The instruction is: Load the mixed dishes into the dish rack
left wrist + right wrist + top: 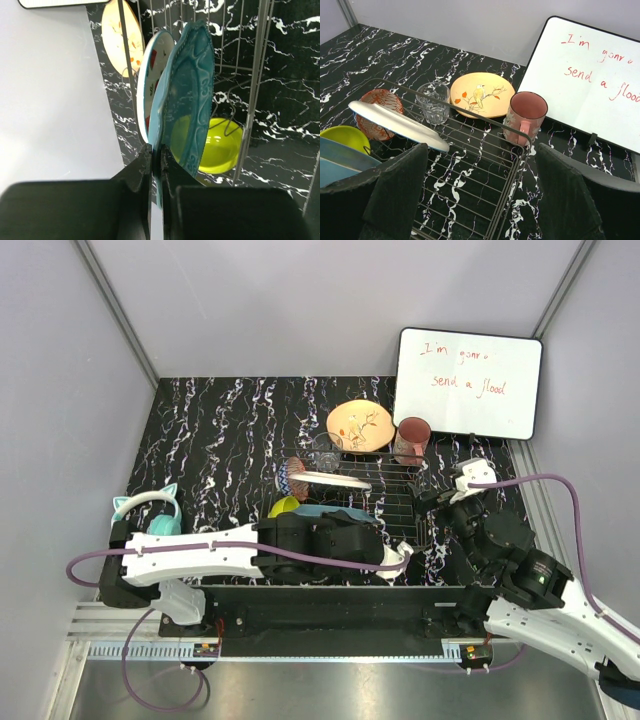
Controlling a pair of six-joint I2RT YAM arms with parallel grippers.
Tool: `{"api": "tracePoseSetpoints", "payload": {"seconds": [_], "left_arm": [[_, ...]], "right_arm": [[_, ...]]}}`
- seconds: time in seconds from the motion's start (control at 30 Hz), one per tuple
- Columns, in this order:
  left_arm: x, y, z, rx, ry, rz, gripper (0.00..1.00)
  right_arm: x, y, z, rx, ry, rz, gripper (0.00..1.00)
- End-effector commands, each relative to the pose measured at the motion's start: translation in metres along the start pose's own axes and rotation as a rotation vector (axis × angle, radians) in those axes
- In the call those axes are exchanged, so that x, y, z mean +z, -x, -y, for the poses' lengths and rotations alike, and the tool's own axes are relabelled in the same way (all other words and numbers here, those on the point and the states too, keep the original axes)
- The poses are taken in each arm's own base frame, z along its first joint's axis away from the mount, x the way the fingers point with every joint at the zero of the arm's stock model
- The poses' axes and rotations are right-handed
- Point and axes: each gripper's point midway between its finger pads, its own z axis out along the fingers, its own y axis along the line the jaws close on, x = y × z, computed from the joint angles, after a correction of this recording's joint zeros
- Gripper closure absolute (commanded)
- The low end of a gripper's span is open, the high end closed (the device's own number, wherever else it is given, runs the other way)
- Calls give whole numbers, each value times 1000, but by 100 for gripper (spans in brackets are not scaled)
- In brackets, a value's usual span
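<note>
You have the dish rack point(385, 502) as your landmark, and the white board point(468, 382) leans behind its far right corner. Your right gripper point(480, 165) hovers at the rack's right end, jaws spread wide and empty. Your left gripper point(156, 155) is clamped on the rim of the teal plate point(190, 90), held on edge at the rack's near left. The white red-speckled plate point(395, 125) leans inside the rack. The orange plate point(482, 94) lies flat beyond the far edge. The yellow-green bowl point(345, 137) and small red-patterned bowl point(380, 107) sit at the left end. The reddish-brown cup point(526, 117) stands past the far right corner, and the clear glass point(433, 102) is at the far edge.
</note>
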Motion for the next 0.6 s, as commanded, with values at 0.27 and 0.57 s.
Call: {"api": "tracePoseSetpoints", "payload": {"seconds": [0.27, 0.57], "left_arm": [[-16, 18, -59, -5, 257, 83, 100], [-30, 9, -84, 21, 374, 73, 100]], "right_arm": [[-5, 0, 1, 36, 8, 8, 5], [-5, -2, -1, 36, 17, 3, 5]]}}
